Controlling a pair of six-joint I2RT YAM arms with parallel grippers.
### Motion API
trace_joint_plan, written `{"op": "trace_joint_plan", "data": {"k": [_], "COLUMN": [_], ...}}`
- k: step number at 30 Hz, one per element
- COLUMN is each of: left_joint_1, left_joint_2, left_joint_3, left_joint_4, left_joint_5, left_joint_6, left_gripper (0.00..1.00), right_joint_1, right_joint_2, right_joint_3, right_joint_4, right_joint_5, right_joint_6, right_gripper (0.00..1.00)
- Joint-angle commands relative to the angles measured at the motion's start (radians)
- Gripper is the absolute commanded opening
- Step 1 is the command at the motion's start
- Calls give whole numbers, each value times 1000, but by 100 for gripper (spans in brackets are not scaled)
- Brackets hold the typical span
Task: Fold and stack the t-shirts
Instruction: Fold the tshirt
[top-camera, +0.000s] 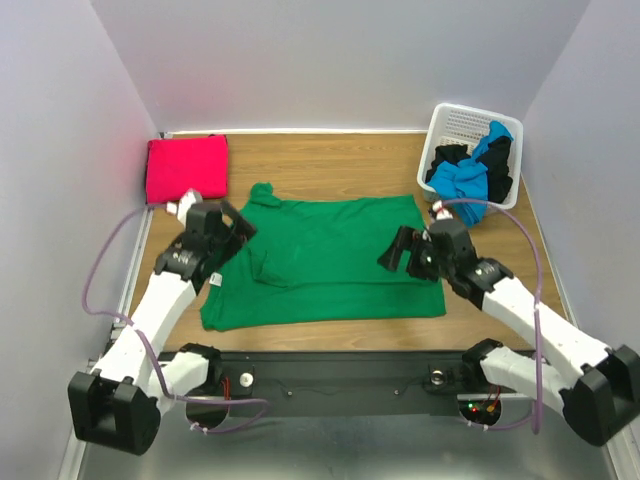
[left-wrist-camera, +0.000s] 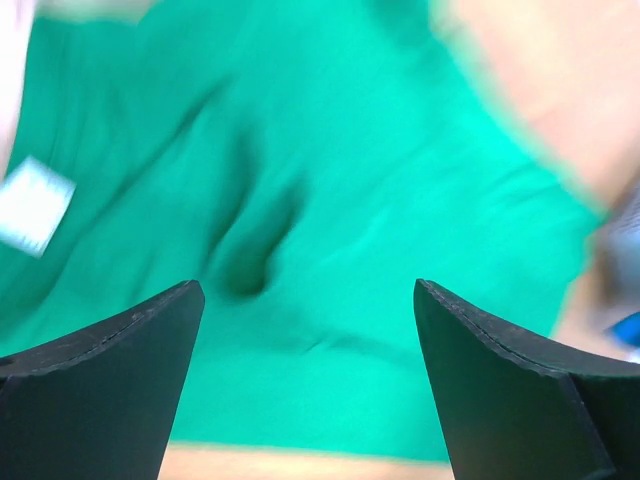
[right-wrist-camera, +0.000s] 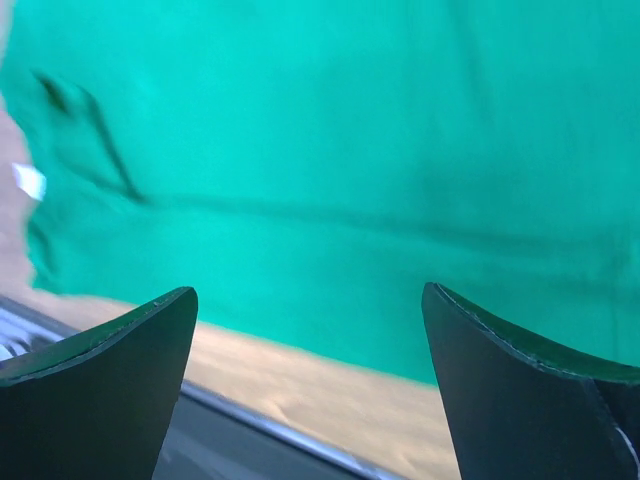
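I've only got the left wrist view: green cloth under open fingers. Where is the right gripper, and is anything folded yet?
Observer: The right gripper hovers open over the right part of the green t-shirt, holding nothing.
Operator: And folded pieces?
Observer: A magenta t-shirt lies folded in the far left corner.
Operator: What's left to do?
Observer: A blue t-shirt and black cloth sit bunched in the white basket at the far right.

White arms (top-camera: 165, 300), black joints (top-camera: 110, 410), lilac cables (top-camera: 87, 283).
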Motion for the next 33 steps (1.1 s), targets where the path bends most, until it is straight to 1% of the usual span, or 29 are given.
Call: {"op": "trace_joint_plan", "data": {"k": [1, 2, 4, 5, 6, 7, 8, 10, 11, 12, 13, 15, 16, 17, 19, 22, 23, 24, 25, 26, 29, 30, 31, 32, 33], "left_joint_1": [-4, 1, 28, 41, 50, 64, 65, 65, 65, 67, 71, 77, 79, 81, 81, 82, 82, 82, 82, 82, 82, 82, 82, 82, 82], "left_joint_2": [110, 187, 283, 386, 439, 543, 594, 686, 770, 814, 887, 947, 972, 1010, 1053, 1101, 1136, 1153, 1168, 1190, 1204, 1202, 1202, 1201, 1201], "left_joint_3": [225, 253, 318, 392, 434, 521, 564, 644, 716, 755, 814, 852, 867, 887, 914, 957, 997, 1017, 1033, 1048, 1054, 1053, 1053, 1054, 1056], "left_joint_4": [39, 74, 79, 80, 79, 68, 57, 46, 28, 7, -15, -18, -14, 9, 40, 42, 24, 11, 5, 2, 9, 14, 17, 25, 23], "left_joint_5": [-114, -111, -85, -76, -46, -30, -24, -53, -71, -109, -119, -113, -95, -81, -61, -62, -62, -67, -64, -62, -50, -49, -47, -49, -39], "left_joint_6": [85, 102, 117, 123, 137, 161, 175, 207, 217, 220, 241, 249, 261, 273, 283, 292, 294, 297, 298, 298, 300, 303, 304, 304, 307], "left_gripper": [99, 99, 99, 99, 99, 99, 98, 99, 99, 98, 99, 98, 96, 90, 86, 85, 85, 82, 81, 74, 61, 61, 58, 46, 39], "right_joint_1": [8, 8, 6, 6, 6, 6, 5, 2, -9, -12, -24, -35, -40, -44, -49, -52, -53, -55, -57, -58, -61, -61, -61, -66, -67], "right_joint_2": [118, 178, 238, 264, 321, 346, 376, 457, 484, 534, 556, 602, 640, 660, 706, 740, 755, 763, 769, 774, 789, 795, 798, 800, 807], "right_joint_3": [156, 181, 243, 302, 330, 386, 387, 460, 500, 522, 537, 580, 591, 603, 632, 649, 657, 660, 663, 668, 674, 677, 680, 683, 691], "right_joint_4": [6, 6, 4, 4, 4, 4, 4, 4, 4, 4, 4, 4, 4, 4, 4, 4, 4, 4, 4, 4, 4, 4, 4, 4, 4], "right_joint_5": [173, 191, 247, 270, 296, 346, 366, 397, 397, 394, 385, 377, 365, 362, 351, 341, 342, 344, 342, 339, 347, 351, 356, 366, 370], "right_joint_6": [-28, -33, -38, -42, -45, -57, -65, -77, -88, -96, -103, -110, -116, -126, -137, -142, -143, -143, -143, -145, -154, -156, -159, -162, -163], "right_gripper": [100, 100, 100, 100, 100, 100, 100, 100, 100, 100, 100, 100, 100, 100, 100, 100, 100, 100, 100, 100, 100, 100, 100, 100, 100]}}
